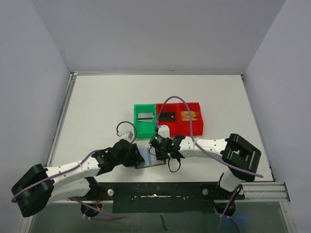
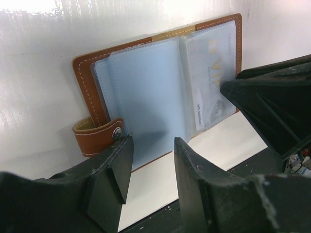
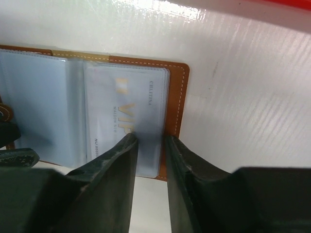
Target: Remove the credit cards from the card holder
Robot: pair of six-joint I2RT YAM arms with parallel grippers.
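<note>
Near edge of table (image 1: 97, 160): card holder (image 1: 148, 159) is laid open and flat between both grippers. Left gripper (image 2: 151, 155) is placed at the near edge of the holder's left half, jaws partly apart, nothing pinched, one finger just beside the snap strap (image 2: 97, 138). Right gripper (image 3: 149, 145) is placed at the near edge of the right half, jaws narrow. The clear sleeve (image 3: 151, 162) is seen in the slit; whether anything is gripped cannot be told.

Risks: sleeve and grey-white card (image 3: 126, 102) could be pinched together, so the whole holder would be dragged or lifted. If the left half is not pressed down, the holder could be slid off the near edge. The strap could be snagged and the holder flipped shut.

Close behind: green bin (image 1: 137, 127) and red bins (image 1: 199, 127) are side by side and not thought to be at risk.
</note>
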